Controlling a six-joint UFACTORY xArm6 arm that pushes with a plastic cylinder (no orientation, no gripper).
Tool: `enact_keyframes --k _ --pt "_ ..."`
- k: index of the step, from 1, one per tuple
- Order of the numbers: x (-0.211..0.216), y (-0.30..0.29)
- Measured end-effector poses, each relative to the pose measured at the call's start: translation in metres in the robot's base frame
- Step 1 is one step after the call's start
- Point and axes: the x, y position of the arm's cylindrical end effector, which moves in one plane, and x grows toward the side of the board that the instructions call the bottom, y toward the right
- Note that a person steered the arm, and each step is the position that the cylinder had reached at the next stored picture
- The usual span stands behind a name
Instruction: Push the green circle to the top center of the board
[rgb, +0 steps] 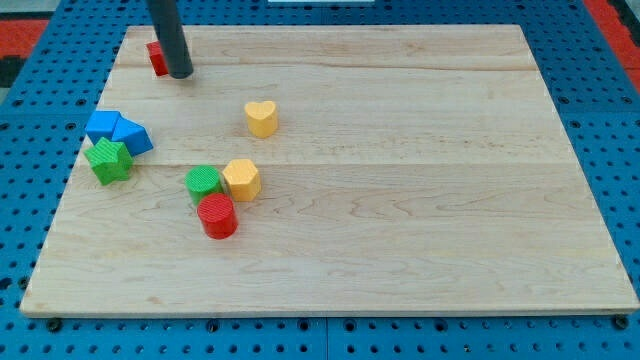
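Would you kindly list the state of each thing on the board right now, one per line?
my tip: at the view's top left, far from the green circle
green circle: touching the yellow hexagon and red cylinder
yellow hexagon: beside the circle's right
red cylinder: just below the circle
yellow heart: alone
green star: against the blue blocks
red block: partly hidden behind the rod

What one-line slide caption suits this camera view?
My tip rests beside a red block at top left, far from the green circle.

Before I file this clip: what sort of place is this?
Probably a robotics lab bench: a wooden board on blue pegboard, small coloured blocks like the green circle, and my tip near the board's top-left corner.
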Motion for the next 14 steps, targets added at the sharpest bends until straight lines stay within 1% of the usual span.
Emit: enact_keyframes --k 1,2,3,8,10,11,12,13,14 --pt "0.031 0.008" --pt "0.129 0.039" --pt "0.139 0.048" --pt "0.143 0.049" --pt "0.208 0.046" --pt "0.228 0.001" --pt "0.246 0.079" --pt "0.197 0.120" --pt "0.177 0.144"
